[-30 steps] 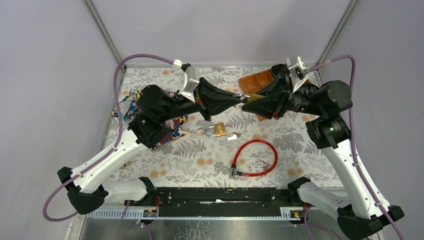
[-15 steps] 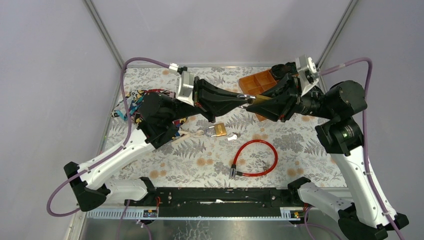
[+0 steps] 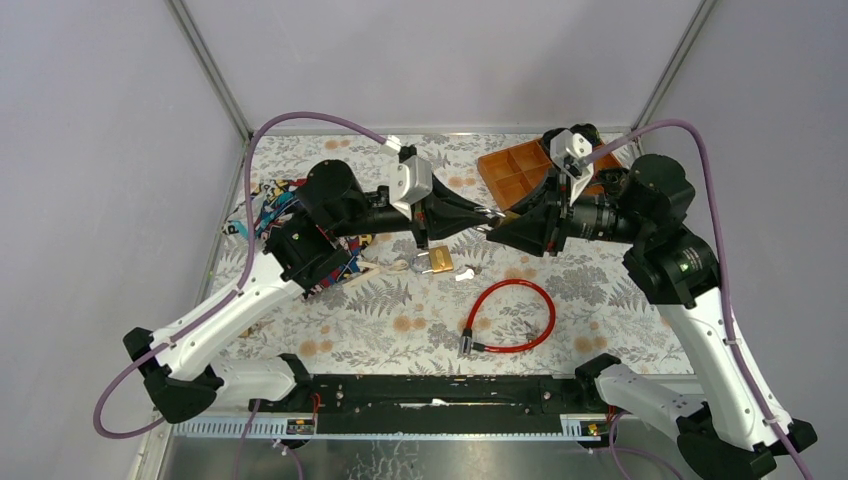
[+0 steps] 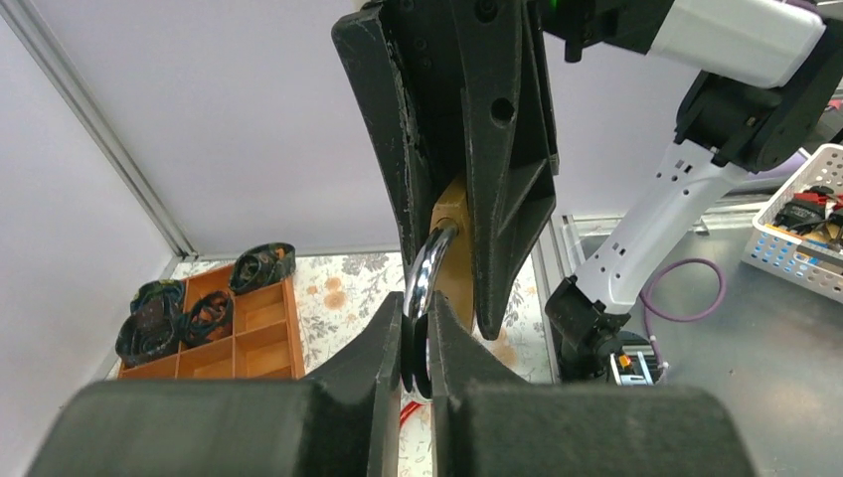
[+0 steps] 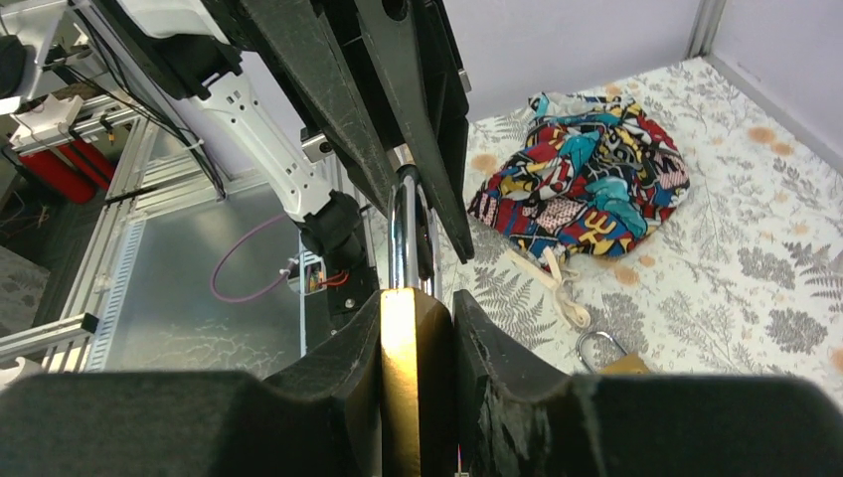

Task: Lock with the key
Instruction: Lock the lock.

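Observation:
A brass padlock (image 3: 500, 213) hangs in the air between my two grippers over the back middle of the table. My right gripper (image 3: 510, 222) is shut on its brass body (image 5: 408, 378). My left gripper (image 3: 478, 212) is shut on its silver shackle (image 4: 425, 273), which also shows in the right wrist view (image 5: 403, 229). A second brass padlock (image 3: 436, 262) lies on the table below, with a small pale key-like piece (image 3: 466, 273) beside it. I see no key in the held lock.
A red cable lock (image 3: 512, 316) lies coiled in front of centre. A colourful cloth bag (image 3: 268, 205) with a cord lies at the left. An orange divided tray (image 3: 512, 166) holding dark items stands at the back right.
Both wrists have turned and shifted while still holding the padlock. The held lock has moved slightly nearer and lower. The left elbow has swung towards the back.

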`<act>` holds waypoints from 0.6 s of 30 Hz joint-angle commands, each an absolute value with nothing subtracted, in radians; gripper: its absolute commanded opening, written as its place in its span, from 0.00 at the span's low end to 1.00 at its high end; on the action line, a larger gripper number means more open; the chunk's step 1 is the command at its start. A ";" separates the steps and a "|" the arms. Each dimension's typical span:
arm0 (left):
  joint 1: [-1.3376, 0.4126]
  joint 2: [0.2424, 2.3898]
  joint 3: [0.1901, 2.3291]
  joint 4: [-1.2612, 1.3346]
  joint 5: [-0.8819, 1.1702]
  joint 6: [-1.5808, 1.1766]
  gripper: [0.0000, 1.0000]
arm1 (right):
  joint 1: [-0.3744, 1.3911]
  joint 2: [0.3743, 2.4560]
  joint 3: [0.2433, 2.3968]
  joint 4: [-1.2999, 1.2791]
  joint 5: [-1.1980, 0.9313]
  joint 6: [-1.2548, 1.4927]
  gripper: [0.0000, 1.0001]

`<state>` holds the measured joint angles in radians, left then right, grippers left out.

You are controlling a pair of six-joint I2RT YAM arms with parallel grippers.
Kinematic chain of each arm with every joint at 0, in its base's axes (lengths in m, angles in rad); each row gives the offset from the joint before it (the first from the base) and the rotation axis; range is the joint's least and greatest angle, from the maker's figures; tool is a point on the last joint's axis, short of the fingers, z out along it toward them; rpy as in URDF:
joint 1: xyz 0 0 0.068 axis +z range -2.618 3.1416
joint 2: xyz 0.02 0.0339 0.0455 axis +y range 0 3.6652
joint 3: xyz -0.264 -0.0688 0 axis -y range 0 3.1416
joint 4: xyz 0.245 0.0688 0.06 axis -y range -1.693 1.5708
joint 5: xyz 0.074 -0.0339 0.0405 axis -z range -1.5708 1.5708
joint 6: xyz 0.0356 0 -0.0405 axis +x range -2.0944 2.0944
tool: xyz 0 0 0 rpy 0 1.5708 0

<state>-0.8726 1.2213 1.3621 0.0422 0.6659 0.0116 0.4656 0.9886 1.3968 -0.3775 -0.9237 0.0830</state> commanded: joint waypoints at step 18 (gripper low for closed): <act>-0.773 1.227 1.487 -0.382 0.862 0.372 0.00 | 0.477 0.900 1.385 -0.782 -0.629 -0.272 0.95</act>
